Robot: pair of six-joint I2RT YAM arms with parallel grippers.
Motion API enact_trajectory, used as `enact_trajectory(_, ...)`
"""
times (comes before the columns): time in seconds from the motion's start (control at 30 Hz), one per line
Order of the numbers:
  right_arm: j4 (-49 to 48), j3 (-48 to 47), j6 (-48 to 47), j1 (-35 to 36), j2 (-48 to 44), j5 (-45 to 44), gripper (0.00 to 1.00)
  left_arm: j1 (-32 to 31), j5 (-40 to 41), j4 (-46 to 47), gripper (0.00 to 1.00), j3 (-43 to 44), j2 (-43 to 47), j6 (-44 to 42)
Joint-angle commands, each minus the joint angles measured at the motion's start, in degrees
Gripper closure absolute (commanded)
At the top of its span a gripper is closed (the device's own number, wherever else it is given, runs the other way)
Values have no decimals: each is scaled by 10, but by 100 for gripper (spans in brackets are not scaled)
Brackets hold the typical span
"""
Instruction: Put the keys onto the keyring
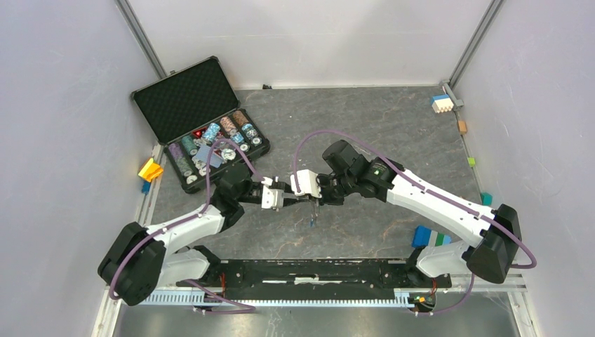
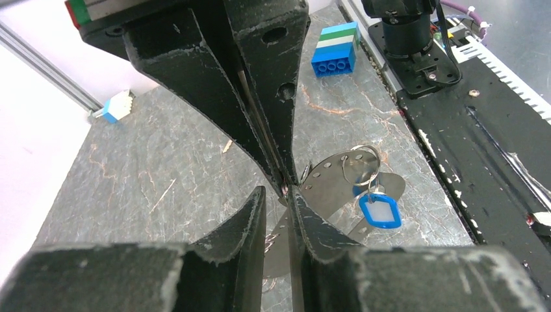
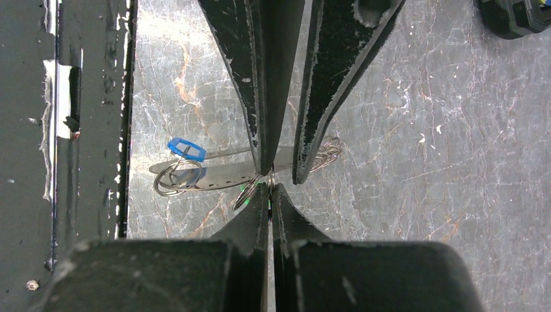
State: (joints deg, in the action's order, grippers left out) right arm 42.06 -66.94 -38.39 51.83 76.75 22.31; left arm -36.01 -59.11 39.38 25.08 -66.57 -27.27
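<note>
The keyring (image 2: 331,175), a flat grey metal band with small holes, hangs above the table between both grippers. My left gripper (image 2: 278,198) is part open and empty, and the band shows beyond the narrow gap between its fingers. A blue key (image 2: 380,212) tag dangles from a wire ring on the band, also visible from above (image 1: 313,216). My right gripper (image 3: 269,190) is shut tip to tip against the band (image 3: 214,175), pinching a small wire ring with a bit of green tag (image 3: 245,188) beside it. In the top view both grippers, left (image 1: 291,199) and right (image 1: 312,199), meet at mid-table.
An open case of poker chips (image 1: 200,123) stands at the back left. A blue and green block (image 1: 429,236) lies by the right arm's base. A yellow block (image 1: 149,170) and a white block (image 1: 441,103) sit at the edges. The black base rail (image 1: 316,270) runs along the front.
</note>
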Motion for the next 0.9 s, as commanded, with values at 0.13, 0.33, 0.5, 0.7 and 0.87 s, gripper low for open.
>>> enact_trajectory(0.13,-26,-7,7,-5,-18,20,100,2,-6,32,75,3,-10,33)
enact_trajectory(0.33,-29,-6,9,-7,-19,23,100,2,-2,42,75,4,-18,44)
enact_trajectory(0.5,-28,-4,10,-7,-18,27,100,2,3,61,76,8,-27,67)
enact_trajectory(0.7,-28,-1,9,-8,-21,27,100,2,7,60,83,7,-26,71)
enact_trajectory(0.87,-29,0,9,-8,-22,27,100,2,2,49,92,11,-25,71)
